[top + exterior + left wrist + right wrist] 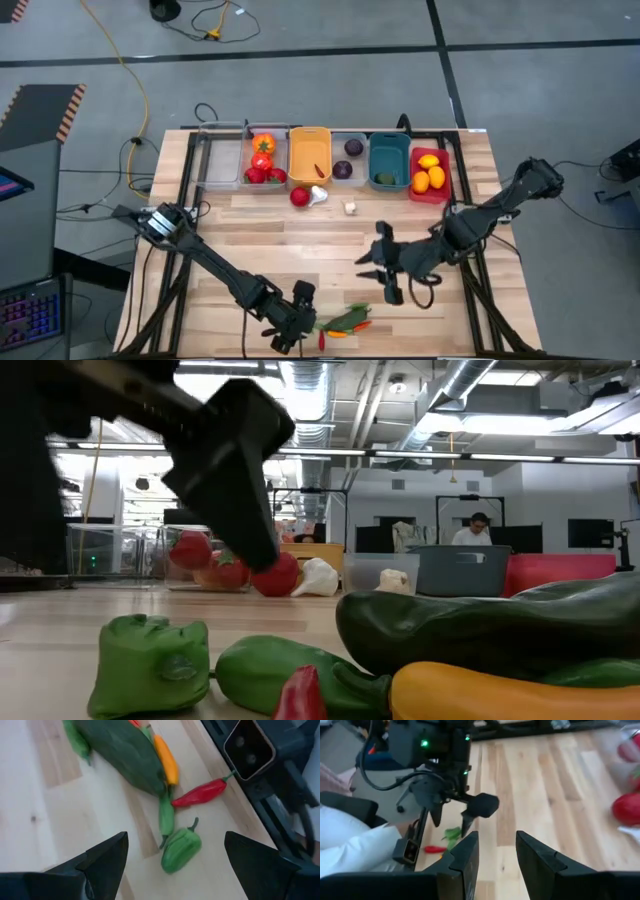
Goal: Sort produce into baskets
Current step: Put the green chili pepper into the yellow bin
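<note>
Left pincer (pixel 172 857) spread wide above small green pepper (pixel 181 850); best lowered straight, clear of neighbouring chilies. Right pincer (pixel 385 272) open, mid-bench.

Lighting is bright and even across the table (pixel 300 250), from ceiling strip lights (pixel 320 380) that show in the low view and glare white. Shadows on the wood are soft and short. In the low view the nearest arm (pixel 210 450) is a dark, blurred mass, and the closest vegetables (pixel 480 630) are soft. The right wrist view blurs at its far edge, perhaps from motion.
</note>
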